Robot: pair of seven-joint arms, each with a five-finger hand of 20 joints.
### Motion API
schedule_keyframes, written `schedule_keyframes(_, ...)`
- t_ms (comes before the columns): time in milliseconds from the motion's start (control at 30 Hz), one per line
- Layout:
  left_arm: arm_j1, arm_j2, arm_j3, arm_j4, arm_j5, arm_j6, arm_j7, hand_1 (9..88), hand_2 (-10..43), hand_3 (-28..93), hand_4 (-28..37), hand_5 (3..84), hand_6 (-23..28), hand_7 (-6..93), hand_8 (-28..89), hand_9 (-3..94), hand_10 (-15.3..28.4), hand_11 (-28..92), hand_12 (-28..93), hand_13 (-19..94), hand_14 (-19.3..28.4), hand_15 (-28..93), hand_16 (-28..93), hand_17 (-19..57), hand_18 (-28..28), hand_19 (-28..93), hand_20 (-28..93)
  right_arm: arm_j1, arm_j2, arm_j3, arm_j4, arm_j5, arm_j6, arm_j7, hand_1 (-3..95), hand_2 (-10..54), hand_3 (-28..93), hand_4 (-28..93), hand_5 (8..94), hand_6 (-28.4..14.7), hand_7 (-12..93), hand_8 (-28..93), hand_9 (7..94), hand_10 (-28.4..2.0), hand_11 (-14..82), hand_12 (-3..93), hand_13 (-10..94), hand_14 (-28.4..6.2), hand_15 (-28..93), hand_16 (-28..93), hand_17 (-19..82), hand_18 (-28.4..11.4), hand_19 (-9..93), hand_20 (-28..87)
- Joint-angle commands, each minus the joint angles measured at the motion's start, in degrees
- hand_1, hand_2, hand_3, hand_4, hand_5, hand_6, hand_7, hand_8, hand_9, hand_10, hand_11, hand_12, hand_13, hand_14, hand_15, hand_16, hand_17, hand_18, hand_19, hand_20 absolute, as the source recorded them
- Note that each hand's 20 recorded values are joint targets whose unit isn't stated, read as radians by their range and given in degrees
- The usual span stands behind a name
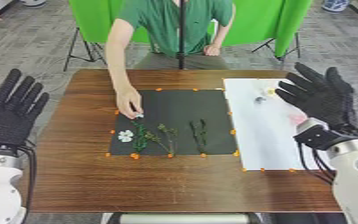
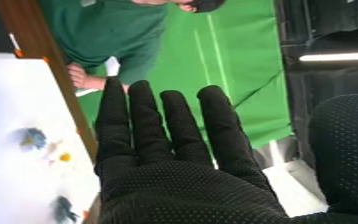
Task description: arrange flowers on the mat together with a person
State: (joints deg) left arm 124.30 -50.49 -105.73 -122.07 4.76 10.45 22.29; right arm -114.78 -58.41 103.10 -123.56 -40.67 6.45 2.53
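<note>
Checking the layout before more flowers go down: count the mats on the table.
2: a black mat near the middle of the table, and a white mat beside it on the right.

1. Green cloth [image 1: 282, 20] hangs beyond the brown surface [image 1: 78, 190].
2. Black stand legs [image 1: 71, 50] rest on the grey floor [image 1: 47, 60].
3. A blue-and-white vase [image 1: 335, 5] stands far back at right.
4. A bright light strip [image 2: 340, 57].

From above, the head view faced forward-down over the table [image 1: 113, 187]; the wrist view looked close along the right hand [image 1: 320, 100]; both shared the white sheet [image 1: 260, 135]
</note>
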Motion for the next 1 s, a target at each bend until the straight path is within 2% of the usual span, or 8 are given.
schedule_keyframes(33, 2.38, -2.72, -0.34, 0.24, 0.82, -3.11, -0.72, 25.1, 12.8, 66, -28.3, 37.7, 6.6, 9.5, -9, 31.0, 13.6, 13, 7, 18, 11.3, 16, -6, -5.2, 11.3, 23, 10, -2.60, -1.24, 0.95, 0.16, 0.06, -1.75, 0.57, 13.5, 12.9, 69, -24, 34.8, -6.2, 9, -7, 33.6, -16.7, 2.4, 15.6, 28, -16.2, 14, 21, 10, -17.7, 38, 13)
schedule_keyframes(100, 2.42, -2.42, -0.31, 0.30, 0.92, -3.02, -1.11, 25.3, 12.7, 66, -28.3, 37.7, 6.6, 9.6, -9, 31.0, 13.6, 13, 7, 18, 11.3, 16, -6, -5.2, 11.3, 23, 10, -2.82, -0.71, 1.15, 0.17, -0.51, -1.62, 0.28, 13.4, 12.8, 70, -24, 34.9, -6.1, 9, -7, 33.6, -16.7, 2.4, 15.6, 28, -16.2, 14, 21, 10, -17.7, 38, 13)
schedule_keyframes(433, 2.86, -3.11, -0.66, -0.18, 0.74, -2.81, -0.34, 25.6, 12.6, 65, -28.3, 37.7, 6.6, 9.4, -8, 31.2, 13.6, 13, 8, 19, 11.4, 16, -6, -5.2, 11.4, 23, 10, -2.44, -0.23, 0.49, 0.86, -2.92, -1.24, 0.62, 13.6, 12.7, 69, -24, 35.0, -6.0, 9, -7, 33.9, -16.8, 2.4, 15.6, 28, -16.3, 15, 21, 10, -17.7, 38, 13)
schedule_keyframes(533, 2.81, -3.38, -0.56, -0.31, 0.72, -2.50, 0.01, 25.8, 12.6, 65, -28.3, 37.7, 6.6, 9.4, -8, 31.2, 13.5, 13, 8, 19, 11.4, 16, -6, -5.3, 11.5, 23, 10, -2.55, -0.21, 1.73, 1.61, -13.35, -0.90, 1.17, 14.5, 11.4, 70, -23, 35.0, -6.0, 9, -7, 33.6, -16.5, 2.3, 15.6, 28, -16.3, 15, 21, 10, -17.7, 38, 13)
schedule_keyframes(700, 3.16, -3.34, -0.99, -0.42, 0.55, -2.06, 0.04, 25.9, 12.5, 65, -28.3, 37.8, 6.5, 9.5, -8, 31.3, 13.5, 13, 8, 19, 11.5, 16, -6, -5.3, 11.5, 23, 10, -1.80, 2.12, 2.36, 2.57, -45.31, -1.50, 4.98, 16.4, 8.2, 70, -23, 34.2, -6.0, 9, -7, 31.9, -16.4, 1.9, 15.8, 25, -16.1, 13, 21, 10, -17.7, 37, 13)
schedule_keyframes(900, 3.87, -3.74, -1.15, -0.77, 0.46, -1.64, 0.16, 25.9, 12.6, 65, -28.3, 37.9, 6.5, 9.6, -9, 31.4, 13.5, 13, 8, 19, 11.6, 16, -6, -5.5, 11.7, 23, 10, 1.27, 5.65, -0.87, 4.19, -68.25, -2.55, 11.46, 18.2, 4.7, 70, -22, 32.4, -5.7, 8, -6, 28.7, -16.2, 0.9, 16.1, 21, -15.6, 10, 22, 8, -17.0, 36, 12)
schedule_keyframes(967, 3.61, -3.88, -0.70, -0.85, 0.27, -0.91, 0.19, 25.8, 12.6, 65, -28.3, 37.9, 6.5, 9.7, -9, 31.4, 13.5, 13, 8, 19, 11.6, 16, -6, -5.5, 11.7, 24, 10, 3.00, 6.24, -2.76, 5.71, -72.49, -2.40, 13.32, 18.5, 3.6, 70, -22, 32.5, -4.8, 8, -6, 28.6, -14.0, 0.7, 16.1, 19, -15.2, 8, 22, 6, -16.5, 35, 12)
schedule_keyframes(1000, 3.67, -4.09, -0.45, -0.89, -0.13, -1.27, 0.22, 25.9, 12.6, 65, -28.3, 37.9, 6.5, 9.7, -9, 31.4, 13.5, 13, 8, 19, 11.7, 17, -6, -5.5, 11.7, 24, 10, 3.86, 6.39, -3.31, 6.70, -73.55, -2.96, 13.36, 18.8, 2.7, 70, -21, 33.5, -3.6, 9, -6, 28.7, -13.3, 0.7, 16.0, 18, -15.1, 7, 22, 5, -16.1, 34, 11)
